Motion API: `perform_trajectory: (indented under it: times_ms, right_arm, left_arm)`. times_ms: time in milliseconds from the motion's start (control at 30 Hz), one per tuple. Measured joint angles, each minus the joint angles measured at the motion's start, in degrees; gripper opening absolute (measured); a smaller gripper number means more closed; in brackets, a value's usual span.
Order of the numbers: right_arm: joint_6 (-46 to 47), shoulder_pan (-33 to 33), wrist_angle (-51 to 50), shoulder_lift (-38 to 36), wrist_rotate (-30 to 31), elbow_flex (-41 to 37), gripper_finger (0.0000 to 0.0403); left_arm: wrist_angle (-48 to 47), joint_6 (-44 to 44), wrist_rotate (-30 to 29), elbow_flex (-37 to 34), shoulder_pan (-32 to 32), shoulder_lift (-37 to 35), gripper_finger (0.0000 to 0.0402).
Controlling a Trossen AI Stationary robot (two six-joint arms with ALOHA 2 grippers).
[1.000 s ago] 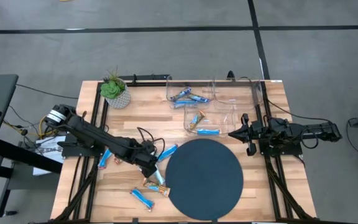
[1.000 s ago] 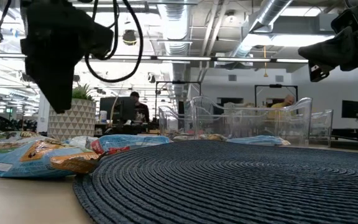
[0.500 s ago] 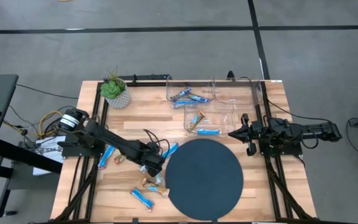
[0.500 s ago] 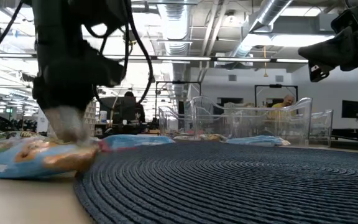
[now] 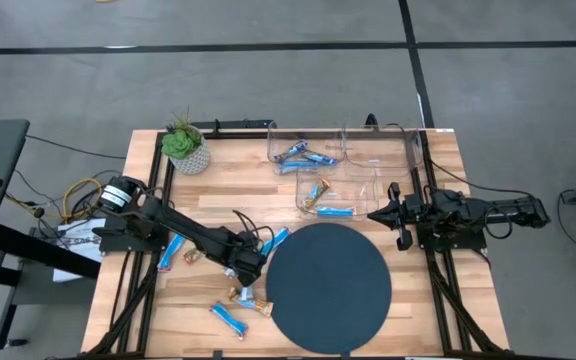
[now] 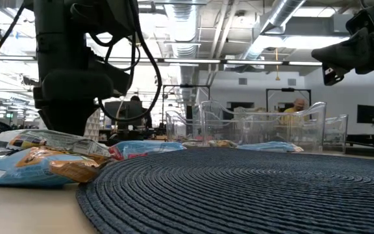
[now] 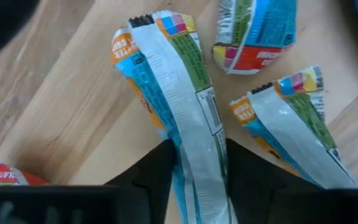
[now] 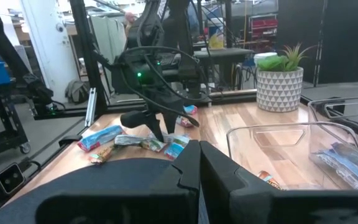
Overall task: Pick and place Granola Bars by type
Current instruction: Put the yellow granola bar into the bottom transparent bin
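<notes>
My left gripper [image 5: 250, 276] is down among a cluster of wrapped granola bars at the left edge of the round mat. It is shut on a light-blue bar [image 7: 185, 106] that lies with its silver seamed back up. Two more bars [image 7: 291, 124] [image 7: 253, 37] lie flat on the wood beside it. Other bars lie on the table [image 5: 169, 253] [image 5: 271, 241] [image 5: 228, 318]. Several more sit inside the clear bins [image 5: 303, 154] [image 5: 325, 208]. My right gripper [image 5: 376, 214] waits shut above the table's right side, holding nothing. My left gripper pinches the light-blue bar between its two fingers [image 7: 154, 177], one on each long side, near one end [image 7: 197, 155]. The fingers come from above, slanting down. The bar runs forward from them, and in the low view it [image 6: 50, 140] lies across other bars.
A round dark woven mat [image 5: 328, 287] fills the near middle of the table. Clear plastic bins [image 5: 368, 165] stand at the far right, and a potted plant [image 5: 185, 148] at the far left. Cables trail off the table's left edge.
My left gripper has come down from above the table onto the cluster of bars, shifting a little toward the mat and the near edge. The light-blue bar now sits higher across its neighbours than before. My right arm has kept still.
</notes>
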Motion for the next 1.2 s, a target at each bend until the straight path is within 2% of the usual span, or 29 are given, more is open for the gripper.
perform_trajectory:
  times_ms: [200, 433, 533, 633, 733, 800, 933, 1200]
  right_arm:
    - [0.0, 0.0, 0.0, 0.0, 0.0, 0.0, 0.0]
    - [0.0, 0.0, 0.0, 0.0, 0.0, 0.0, 0.0]
    - [0.0, 0.0, 0.0, 0.0, 0.0, 0.0, 0.0]
    - [0.0, 0.0, 0.0, 0.0, 0.0, 0.0, 0.0]
    - [0.0, 0.0, 0.0, 0.0, 0.0, 0.0, 0.0]
    - [0.0, 0.0, 0.0, 0.0, 0.0, 0.0, 0.0]
    - [0.0, 0.0, 0.0, 0.0, 0.0, 0.0, 0.0]
    - [0.0, 0.0, 0.0, 0.0, 0.0, 0.0, 0.0]
  left_arm:
    - [-0.3, 3.3, -1.3, -0.4, 0.1, -1.7, 0.0071]
    - [0.8, 5.8, -6.4, -0.3, 0.1, -9.6, 0.0056]
    - [2.8, 8.2, -10.8, -0.3, 0.0, -13.1, 0.0056]
    - [7.2, 13.6, -18.3, -0.3, 0.3, -15.5, 0.0056]
    - [14.8, 21.9, -26.0, -0.3, 1.7, -16.8, 0.0056]
    - [22.1, 29.2, -27.9, -0.3, 3.3, -16.9, 0.0056]
    - [37.3, 43.2, -25.3, -0.1, 7.3, -16.0, 0.0056]
    - [57.8, 63.7, -9.4, -0.2, 16.0, -9.6, 0.0056]
